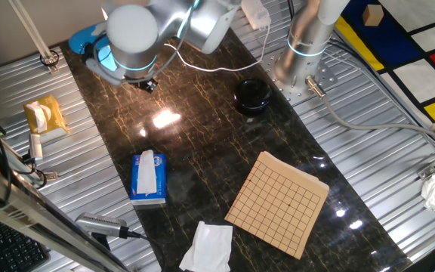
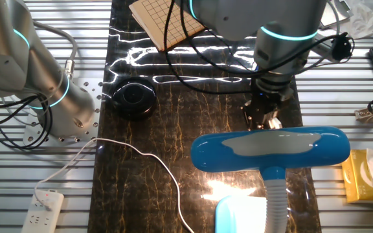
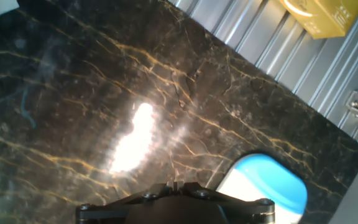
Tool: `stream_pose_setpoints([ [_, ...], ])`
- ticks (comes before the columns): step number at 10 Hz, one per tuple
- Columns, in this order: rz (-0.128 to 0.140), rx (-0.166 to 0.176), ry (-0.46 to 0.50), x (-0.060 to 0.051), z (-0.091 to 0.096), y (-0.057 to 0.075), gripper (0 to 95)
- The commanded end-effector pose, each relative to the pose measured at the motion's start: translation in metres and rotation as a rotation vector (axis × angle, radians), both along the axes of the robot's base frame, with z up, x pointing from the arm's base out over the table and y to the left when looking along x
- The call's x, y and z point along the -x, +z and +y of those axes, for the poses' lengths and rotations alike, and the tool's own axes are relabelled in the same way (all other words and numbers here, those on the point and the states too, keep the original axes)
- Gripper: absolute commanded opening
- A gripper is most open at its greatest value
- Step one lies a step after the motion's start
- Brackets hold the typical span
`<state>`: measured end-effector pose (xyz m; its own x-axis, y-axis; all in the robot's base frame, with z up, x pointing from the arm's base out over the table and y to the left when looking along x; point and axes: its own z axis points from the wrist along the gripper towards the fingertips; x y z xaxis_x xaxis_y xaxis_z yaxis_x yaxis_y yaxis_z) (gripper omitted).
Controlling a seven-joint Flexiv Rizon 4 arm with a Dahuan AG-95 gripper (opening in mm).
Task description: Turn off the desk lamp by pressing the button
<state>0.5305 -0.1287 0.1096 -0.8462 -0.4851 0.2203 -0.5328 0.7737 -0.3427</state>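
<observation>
The light blue desk lamp shows in the other fixed view, with its long oval head (image 2: pixel 271 150) on a white neck over the base (image 2: pixel 238 215). In one fixed view my arm hides most of the lamp (image 1: pixel 89 39). It is lit, and a bright patch (image 3: pixel 134 142) glares on the dark marble. My gripper (image 2: pixel 262 118) hangs over the table just beyond the head and shows in both fixed views (image 1: pixel 149 84). In the hand view its fingertips (image 3: pixel 176 185) meet, holding nothing, and a blue-and-white part of the lamp (image 3: pixel 263 186) lies to their lower right. I see no button.
A black round pot (image 1: pixel 253 96), a blue-and-white tissue box (image 1: pixel 149 177), a wooden grid board (image 1: pixel 278 202) and a white cloth (image 1: pixel 206 245) lie on the marble top. A yellow box (image 2: pixel 364 173) sits on the metal slats. A white cord (image 2: pixel 147 158) runs to a power strip (image 2: pixel 44 204).
</observation>
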Motion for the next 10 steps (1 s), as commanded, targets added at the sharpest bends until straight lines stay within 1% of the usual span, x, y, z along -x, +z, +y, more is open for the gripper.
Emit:
stream_pose_setpoints([
  [1,0.009,0.008,0.020,0.0019,-0.0057,0.0063,0.0],
  [5,0.024,0.027,0.037,0.0023,-0.0063,0.0068,0.0],
  [6,0.037,0.049,0.064,0.0023,-0.0063,0.0068,0.0],
  [7,0.055,0.086,0.095,0.0023,-0.0063,0.0068,0.0],
  [8,0.083,0.171,0.136,0.0023,-0.0063,0.0068,0.0],
  [9,0.109,0.244,0.159,0.0023,-0.0063,0.0068,0.0],
  [10,0.127,0.280,0.171,0.0023,-0.0063,0.0068,0.0],
])
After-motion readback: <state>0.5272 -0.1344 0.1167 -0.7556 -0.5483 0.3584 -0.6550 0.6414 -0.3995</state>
